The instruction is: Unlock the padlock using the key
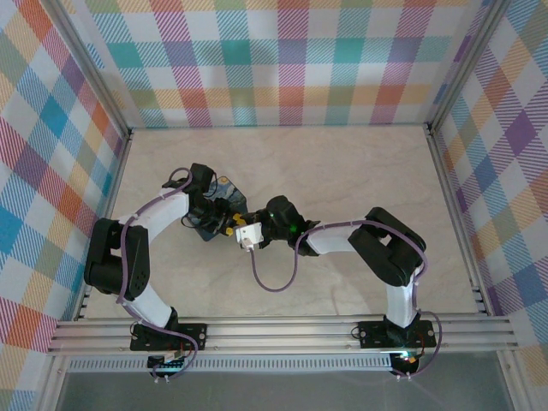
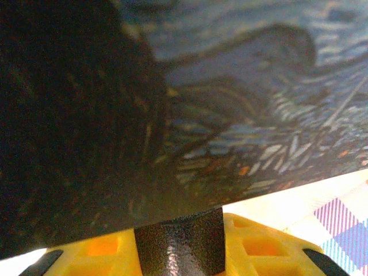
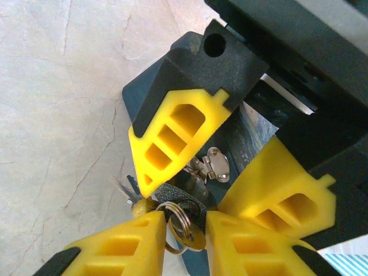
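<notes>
Right claw (image 3: 184, 230), nearly closed, pinching key (image 3: 194, 240); left claw (image 2: 178, 244) clamped on black padlock. Padlock (image 3: 216, 165) hanging at tin front, just beyond key. Steady padlock, line key squarely with padlock, advance slowly.

free: table (image 1: 342, 163) far half; right side | blocked: tin (image 1: 224, 187) crowded by left pincer (image 1: 216, 214), right pincer (image 3: 184, 233)

both arms rise from black base plates (image 1: 169, 336) bolted to the aluminium rail (image 1: 282, 330). the left arm (image 1: 145, 257) and right arm (image 1: 381, 248) share white links, bulky black joints and a loose purple cable (image 1: 272, 288) each. farthest from the rail, the right gripper (image 3: 185, 221) has yellow fingers (image 3: 115, 253) with rectangular cut-outs on black mounts.
</notes>
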Robot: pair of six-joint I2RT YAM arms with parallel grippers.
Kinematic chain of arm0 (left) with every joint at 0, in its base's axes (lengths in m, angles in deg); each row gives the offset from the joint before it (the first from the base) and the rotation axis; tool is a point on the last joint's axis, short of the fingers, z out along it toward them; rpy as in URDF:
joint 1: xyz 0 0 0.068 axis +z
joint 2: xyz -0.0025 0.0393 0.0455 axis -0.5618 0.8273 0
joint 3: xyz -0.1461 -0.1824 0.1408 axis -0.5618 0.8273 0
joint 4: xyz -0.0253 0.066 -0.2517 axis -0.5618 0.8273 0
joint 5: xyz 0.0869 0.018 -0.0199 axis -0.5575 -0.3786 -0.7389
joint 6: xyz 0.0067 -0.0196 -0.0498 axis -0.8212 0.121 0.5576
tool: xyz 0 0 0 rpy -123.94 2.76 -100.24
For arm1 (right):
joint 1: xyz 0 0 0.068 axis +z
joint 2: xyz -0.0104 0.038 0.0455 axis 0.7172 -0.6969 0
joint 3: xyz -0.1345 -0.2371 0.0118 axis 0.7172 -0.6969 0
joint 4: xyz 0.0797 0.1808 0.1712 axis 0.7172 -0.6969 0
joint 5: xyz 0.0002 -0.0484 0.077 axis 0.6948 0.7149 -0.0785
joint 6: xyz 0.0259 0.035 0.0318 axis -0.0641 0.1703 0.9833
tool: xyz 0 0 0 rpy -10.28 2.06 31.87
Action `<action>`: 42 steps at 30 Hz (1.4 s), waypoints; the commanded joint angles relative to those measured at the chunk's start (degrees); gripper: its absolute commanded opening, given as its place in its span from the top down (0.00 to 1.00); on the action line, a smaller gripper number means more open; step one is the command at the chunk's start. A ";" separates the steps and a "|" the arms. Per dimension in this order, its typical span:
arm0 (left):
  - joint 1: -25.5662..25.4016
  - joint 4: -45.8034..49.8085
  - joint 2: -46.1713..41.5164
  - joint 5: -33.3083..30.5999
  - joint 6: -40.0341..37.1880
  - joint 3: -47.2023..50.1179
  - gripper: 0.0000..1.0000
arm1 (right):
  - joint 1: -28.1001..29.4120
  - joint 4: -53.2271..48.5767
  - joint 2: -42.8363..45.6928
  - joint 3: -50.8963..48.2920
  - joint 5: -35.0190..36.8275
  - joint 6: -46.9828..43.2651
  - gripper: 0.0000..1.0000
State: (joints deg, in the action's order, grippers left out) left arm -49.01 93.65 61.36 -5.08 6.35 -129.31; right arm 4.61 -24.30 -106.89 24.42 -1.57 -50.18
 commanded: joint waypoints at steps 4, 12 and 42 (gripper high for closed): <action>0.97 2.83 0.18 4.47 -1.52 -1.42 0.97 | -0.66 -5.87 0.11 2.35 -2.75 -5.65 0.76; 2.44 6.31 1.22 5.19 -5.21 -4.42 0.97 | -0.68 -10.81 -0.05 4.86 -3.63 -13.21 0.76; 2.43 8.17 1.94 6.91 -6.95 -5.39 0.97 | 1.75 -11.20 -4.80 9.93 0.04 -13.78 0.99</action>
State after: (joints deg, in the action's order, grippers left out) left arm -46.59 100.95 64.46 -4.92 -1.52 -133.72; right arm 5.66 -37.24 -108.64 32.98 -3.38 -67.01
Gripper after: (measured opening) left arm 0.303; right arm 0.094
